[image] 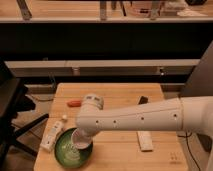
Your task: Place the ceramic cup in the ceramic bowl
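Note:
A green ceramic bowl (pixel 66 152) sits at the front left of the wooden table (pixel 120 107). A pale ceramic cup (pixel 81 139) is over the bowl's right half, tilted, right at the end of my arm. My gripper (pixel 83 134) is directly above the bowl, reaching in from the right, and touches or hides the cup's upper part. The white arm covers the wrist and much of the table's middle. I cannot tell whether the cup rests on the bowl's floor.
A white bottle (pixel 53 135) lies just left of the bowl. A small orange object (pixel 74 103) lies at the back left, a dark object (pixel 142 100) at the back right, and a white flat bar (pixel 145 140) at the front right. A black chair (pixel 12 107) stands left of the table.

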### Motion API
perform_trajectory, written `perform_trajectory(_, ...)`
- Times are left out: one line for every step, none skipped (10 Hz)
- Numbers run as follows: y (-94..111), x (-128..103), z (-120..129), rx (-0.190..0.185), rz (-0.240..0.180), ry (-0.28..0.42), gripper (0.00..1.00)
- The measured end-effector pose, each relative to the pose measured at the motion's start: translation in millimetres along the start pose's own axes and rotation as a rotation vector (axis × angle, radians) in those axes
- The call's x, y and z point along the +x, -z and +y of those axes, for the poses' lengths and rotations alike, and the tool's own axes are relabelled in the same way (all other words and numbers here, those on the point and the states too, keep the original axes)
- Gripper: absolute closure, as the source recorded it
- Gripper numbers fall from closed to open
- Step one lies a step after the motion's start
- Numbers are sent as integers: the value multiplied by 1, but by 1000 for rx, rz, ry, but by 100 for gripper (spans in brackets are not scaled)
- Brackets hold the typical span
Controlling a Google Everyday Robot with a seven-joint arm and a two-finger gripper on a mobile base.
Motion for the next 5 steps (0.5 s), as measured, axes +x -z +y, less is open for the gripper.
perform_trajectory(0,0,0,0,0,1,89)
perform_trajectory(2,1,-2,5,1,6,81)
perform_trajectory(9,5,-8,16,-1,12,69)
perform_trajectory(12,7,-10,19,-12,16,59)
perform_trajectory(12,8,-12,22,-17,22,51)
